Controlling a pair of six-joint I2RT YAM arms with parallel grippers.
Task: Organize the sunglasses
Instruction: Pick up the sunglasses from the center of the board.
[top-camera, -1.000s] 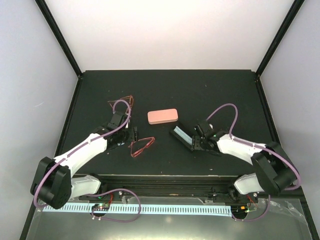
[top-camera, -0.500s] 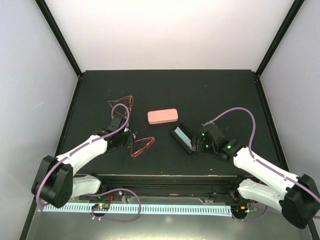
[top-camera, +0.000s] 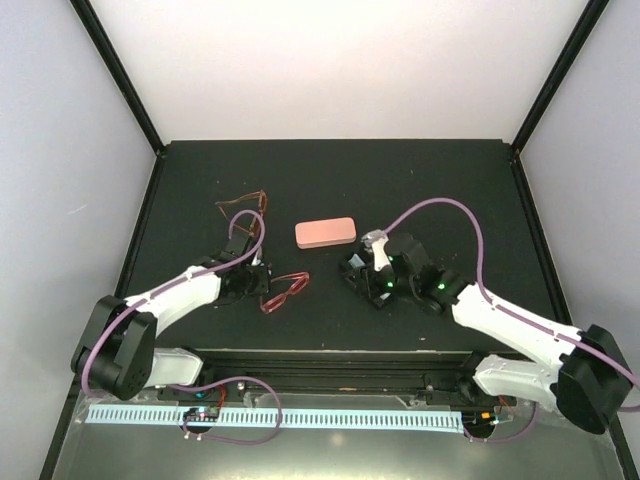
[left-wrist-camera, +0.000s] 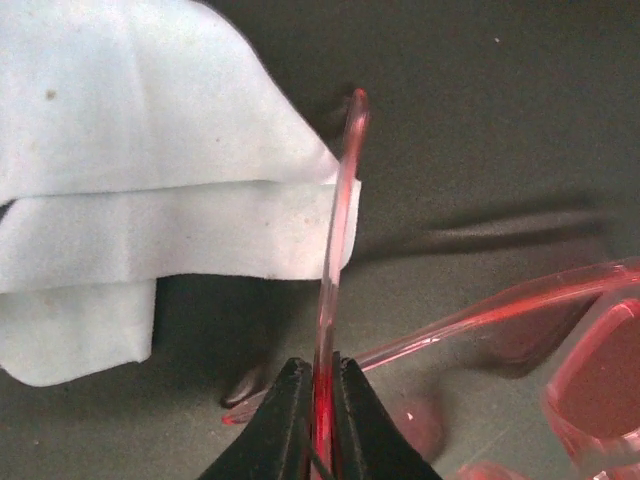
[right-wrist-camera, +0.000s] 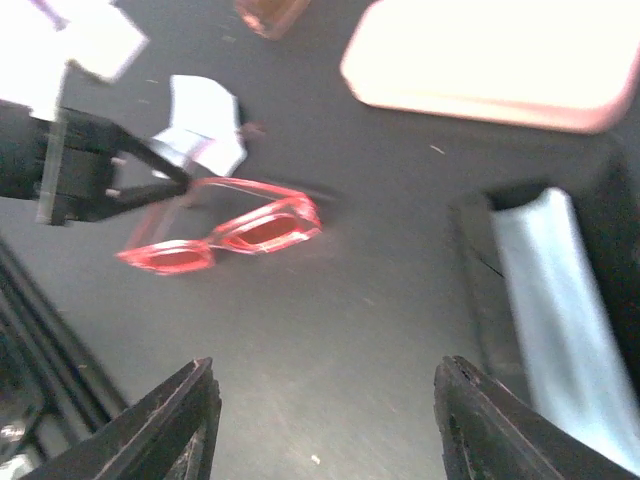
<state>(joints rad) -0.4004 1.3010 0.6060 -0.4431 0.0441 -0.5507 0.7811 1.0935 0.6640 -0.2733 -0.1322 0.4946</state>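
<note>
The red-pink sunglasses (top-camera: 287, 289) lie on the black table in front of the pink case. My left gripper (left-wrist-camera: 322, 385) is shut on one of their thin arms (left-wrist-camera: 340, 200), which stands up between the jaws. In the top view the left gripper (top-camera: 262, 283) sits at the glasses' left end. The brownish-amber sunglasses (top-camera: 243, 205) lie farther back on the left. My right gripper (right-wrist-camera: 325, 375) is open, with nothing between its fingers, raised well above the table beside the open black case (right-wrist-camera: 480, 260). The red-pink sunglasses (right-wrist-camera: 225, 235) show ahead of it.
A pink case (top-camera: 325, 233) lies closed at mid-table. The open black case (top-camera: 356, 270) holds a light blue cloth (right-wrist-camera: 555, 300). A white cloth (left-wrist-camera: 150, 200) lies crumpled just behind the left gripper. Black rails bound the table.
My left gripper has closed on the arm of the red-pink sunglasses. The right arm has swung left and forward over the black case, its jaws a little narrower.
</note>
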